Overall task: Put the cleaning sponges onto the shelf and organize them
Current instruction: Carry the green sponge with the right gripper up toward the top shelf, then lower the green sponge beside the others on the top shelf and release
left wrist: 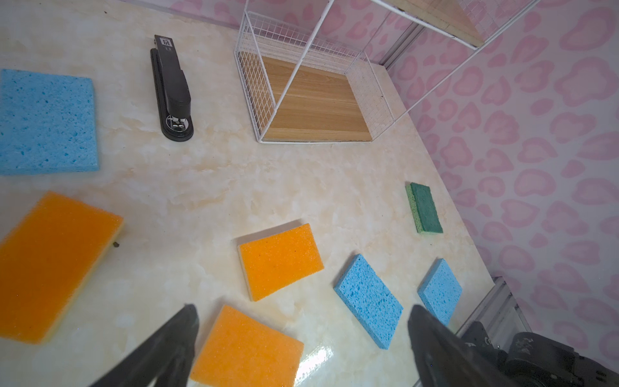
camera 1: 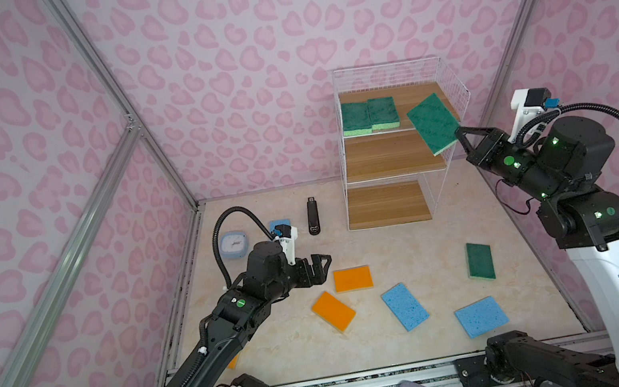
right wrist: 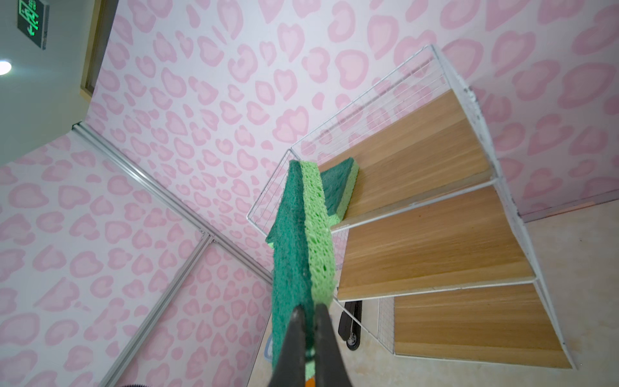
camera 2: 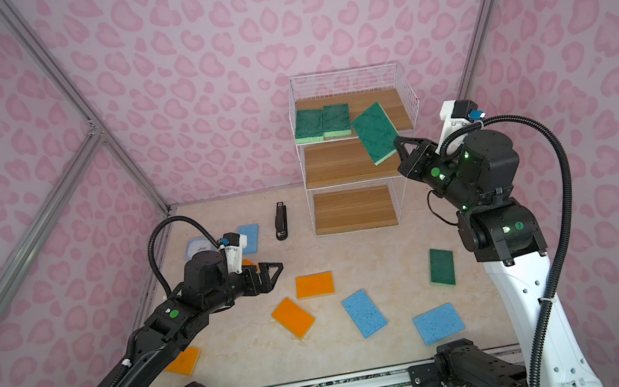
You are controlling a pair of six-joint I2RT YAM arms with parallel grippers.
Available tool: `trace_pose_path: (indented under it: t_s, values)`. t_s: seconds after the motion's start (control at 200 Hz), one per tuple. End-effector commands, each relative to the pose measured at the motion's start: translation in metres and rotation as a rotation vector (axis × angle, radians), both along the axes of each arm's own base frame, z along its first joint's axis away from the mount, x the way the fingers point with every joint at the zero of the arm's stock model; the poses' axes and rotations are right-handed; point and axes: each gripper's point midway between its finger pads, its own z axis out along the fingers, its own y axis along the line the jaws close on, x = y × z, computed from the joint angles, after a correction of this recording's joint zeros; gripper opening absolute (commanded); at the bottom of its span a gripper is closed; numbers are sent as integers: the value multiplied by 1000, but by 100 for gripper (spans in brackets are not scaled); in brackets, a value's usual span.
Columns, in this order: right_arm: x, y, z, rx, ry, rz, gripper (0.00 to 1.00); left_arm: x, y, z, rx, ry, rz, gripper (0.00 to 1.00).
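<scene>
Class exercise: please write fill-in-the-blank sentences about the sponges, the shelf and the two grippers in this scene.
1. The right gripper is shut on a flat rectangular dark-green sponge; the left gripper is ____ and empty.
2. Two more green sponges lie on the ____ wooden board of the white wire-mesh shelf.
3. Exactly ____ green sponge lies on the pale marbled table.
Missing words: open; top; one.
</scene>
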Motion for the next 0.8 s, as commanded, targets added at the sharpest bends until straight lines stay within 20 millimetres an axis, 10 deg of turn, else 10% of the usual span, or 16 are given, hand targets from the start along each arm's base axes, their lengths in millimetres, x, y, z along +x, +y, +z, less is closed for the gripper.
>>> trace_pose_path:
  t_s: [0.0,0.8]
  values:
    - [20,-15,9,17,-12,-93,0,4,-1,7,-15,-41,15,99]
    - [132,-13,-16,52,99,-127,0,-6,1,-13,30,-25,17,99]
